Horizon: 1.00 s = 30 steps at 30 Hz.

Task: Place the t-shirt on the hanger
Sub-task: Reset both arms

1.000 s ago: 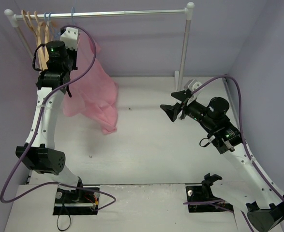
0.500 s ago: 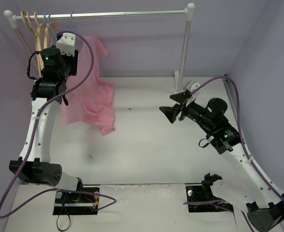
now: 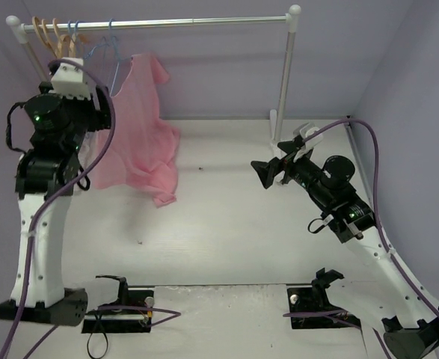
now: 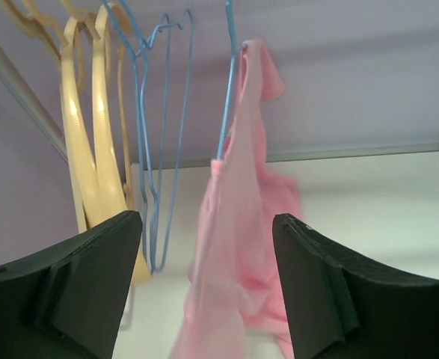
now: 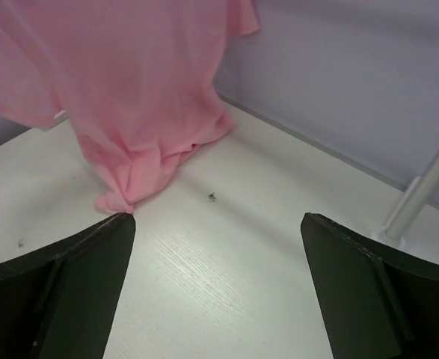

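Note:
The pink t-shirt (image 3: 140, 127) hangs from a light-blue wire hanger (image 3: 115, 60) on the rail, and its lower hem bunches on the table. In the left wrist view the hanger (image 4: 229, 82) runs up out of the t-shirt (image 4: 241, 187) at the neck. My left gripper (image 4: 206, 221) is open, drawn back from the cloth, with nothing between its fingers. Over mid-table my right gripper (image 3: 274, 161) points at the shirt, open and empty. The right wrist view has the t-shirt (image 5: 129, 90) beyond the right gripper (image 5: 218, 218).
A metal rail (image 3: 204, 20) spans the back on two white posts; the right post (image 3: 283, 75) stands close behind my right gripper. Tan wooden hangers (image 4: 92, 149) and spare blue wire hangers (image 4: 155, 149) hang left of the shirt. My left arm (image 3: 51, 134) stands by the left wall.
My left gripper has opened, let go of the shirt and pulled back to the left. The shirt now hangs free on the hanger. My right gripper has opened wider.

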Available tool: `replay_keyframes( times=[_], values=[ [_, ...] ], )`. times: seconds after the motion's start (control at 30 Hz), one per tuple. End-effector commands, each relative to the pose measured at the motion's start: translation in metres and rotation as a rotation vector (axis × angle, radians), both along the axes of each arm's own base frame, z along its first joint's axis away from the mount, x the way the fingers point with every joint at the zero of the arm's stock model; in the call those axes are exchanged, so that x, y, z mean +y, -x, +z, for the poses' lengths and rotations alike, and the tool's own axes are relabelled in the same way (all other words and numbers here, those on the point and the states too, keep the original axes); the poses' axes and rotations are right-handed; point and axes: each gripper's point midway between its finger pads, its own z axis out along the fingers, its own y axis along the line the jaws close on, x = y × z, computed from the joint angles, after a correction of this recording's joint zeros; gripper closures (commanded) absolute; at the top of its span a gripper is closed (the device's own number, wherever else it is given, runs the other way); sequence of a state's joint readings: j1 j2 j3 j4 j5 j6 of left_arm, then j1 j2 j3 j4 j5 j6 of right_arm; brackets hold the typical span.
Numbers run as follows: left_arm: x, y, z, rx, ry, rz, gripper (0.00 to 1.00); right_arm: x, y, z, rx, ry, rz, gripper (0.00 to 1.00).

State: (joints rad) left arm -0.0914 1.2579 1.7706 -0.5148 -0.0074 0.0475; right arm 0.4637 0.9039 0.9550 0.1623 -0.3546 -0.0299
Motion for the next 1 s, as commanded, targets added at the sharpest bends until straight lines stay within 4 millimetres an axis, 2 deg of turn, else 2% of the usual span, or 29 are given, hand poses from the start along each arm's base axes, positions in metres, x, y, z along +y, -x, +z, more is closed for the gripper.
replay_keyframes(
  times=[0.0,0.07,0.1,0.13,0.17,0.23,0.27,0.33,0.37,0.47,0.63,0.77,0.97],
  values=[
    [-0.008,0.064,0.015,-0.036,0.14,-0.039,0.29,-0.027,-0.009,0.024,-0.036,-0.091,-0.172,0.0],
    [-0.011,0.082,-0.002,0.011,0.187,-0.045,0.28,-0.042,-0.012,0.02,0.001,-0.114,-0.267,0.0],
    [-0.011,0.099,-0.022,0.059,0.193,-0.042,0.28,-0.048,-0.013,0.02,0.011,-0.122,-0.301,0.0],
    [-0.01,0.108,-0.031,0.08,0.211,-0.036,0.28,-0.056,-0.015,0.018,0.033,-0.143,-0.357,0.0],
    [-0.008,0.126,-0.035,0.072,0.218,-0.033,0.28,-0.065,-0.015,0.012,0.061,-0.145,-0.41,0.0],
    [-0.003,0.139,-0.073,0.159,0.229,0.011,0.28,-0.082,-0.017,0.006,0.091,-0.159,-0.509,0.0],
    [0.0,0.156,-0.077,0.139,0.237,0.019,0.28,-0.086,-0.015,-0.001,0.122,-0.156,-0.535,0.0],
    [0.004,0.168,-0.107,0.19,0.25,0.056,0.28,-0.092,-0.011,-0.008,0.146,-0.16,-0.563,0.0],
    [0.005,0.181,-0.11,0.168,0.255,0.051,0.28,-0.096,-0.005,-0.011,0.157,-0.169,-0.576,0.0],
    [0.011,0.203,-0.137,0.209,0.244,0.076,0.28,-0.104,0.009,-0.014,0.147,-0.199,-0.585,0.0],
    [0.024,0.222,-0.156,0.201,0.233,0.132,0.28,-0.12,0.03,-0.012,0.1,-0.269,-0.607,0.0],
    [0.025,0.22,-0.171,0.22,0.22,0.138,0.28,-0.127,0.037,-0.006,0.075,-0.294,-0.621,0.0],
    [0.027,0.221,-0.184,0.205,0.227,0.154,0.28,-0.126,0.036,-0.007,0.079,-0.291,-0.618,0.0]
  ],
)
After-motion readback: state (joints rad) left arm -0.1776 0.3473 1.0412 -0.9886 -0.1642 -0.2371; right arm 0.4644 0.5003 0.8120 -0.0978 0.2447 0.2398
